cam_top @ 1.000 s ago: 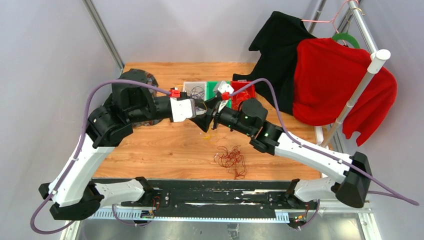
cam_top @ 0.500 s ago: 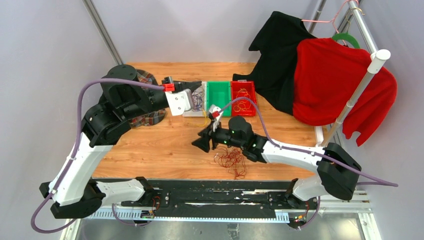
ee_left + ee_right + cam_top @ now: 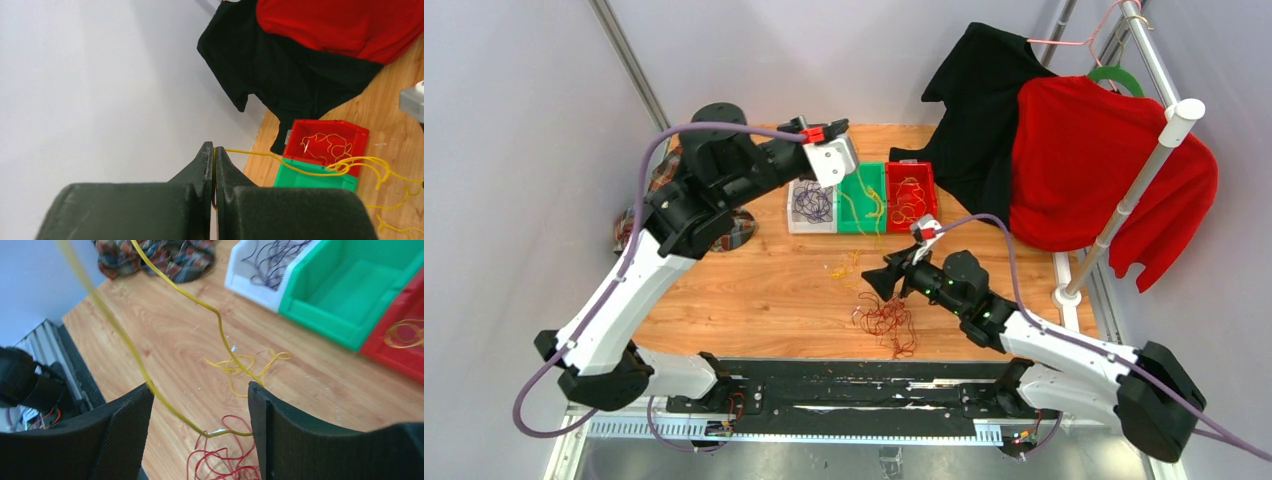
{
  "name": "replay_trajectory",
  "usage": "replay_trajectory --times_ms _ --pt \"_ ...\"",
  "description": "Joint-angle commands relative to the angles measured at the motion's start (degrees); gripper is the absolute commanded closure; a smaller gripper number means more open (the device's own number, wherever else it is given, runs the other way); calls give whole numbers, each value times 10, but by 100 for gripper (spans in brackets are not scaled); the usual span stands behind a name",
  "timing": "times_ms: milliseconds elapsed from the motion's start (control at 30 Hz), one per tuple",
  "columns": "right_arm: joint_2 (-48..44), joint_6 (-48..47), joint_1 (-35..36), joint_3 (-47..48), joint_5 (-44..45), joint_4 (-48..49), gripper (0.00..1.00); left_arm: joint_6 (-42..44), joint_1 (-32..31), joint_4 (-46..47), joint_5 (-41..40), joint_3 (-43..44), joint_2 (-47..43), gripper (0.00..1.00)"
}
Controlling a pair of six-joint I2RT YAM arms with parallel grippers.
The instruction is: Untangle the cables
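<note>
While the yellow cable (image 3: 280, 162) is clamped between the shut fingers of the left gripper (image 3: 214, 150), which is held high above the green bin (image 3: 345, 295), its length is seen hanging down over that bin to the table (image 3: 754, 290). The right gripper (image 3: 200, 390) is kept low on the near side of the green bin, with its jaws wide apart; the yellow cable passes through the gap and is not gripped. Just below this gripper, further from the green bin, the dark red tangle (image 3: 887, 320) is lying on the wood. A white bin (image 3: 250, 287) with purple cables (image 3: 272, 262) is set against one side of the green bin and a red bin (image 3: 292, 147) with yellow curls against the other. Beyond the white bin a plaid cloth (image 3: 165, 255) is crumpled. Behind the red bin a black garment (image 3: 280, 65) and a red garment (image 3: 1094, 160) are hung, and the table's far corner is covered by them.
</note>
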Motion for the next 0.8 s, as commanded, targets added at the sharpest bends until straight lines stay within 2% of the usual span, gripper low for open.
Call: replay_trajectory --times_ms 0,133,333,567,767 --pt "-70 11 -32 -16 44 -21 31 -14 -3 38 11 42 53 100" --pt "-135 9 -60 -11 82 -15 32 -49 -4 16 62 94 121 100" --pt "-191 4 -73 16 279 -52 30 -46 -15 29 53 149 223 100" --pt "-229 6 -81 -10 316 -59 29 -32 -15 52 31 198 320 100" --pt "-256 3 -89 -14 418 -128 30 -10 -15 60 23 253 400 100"
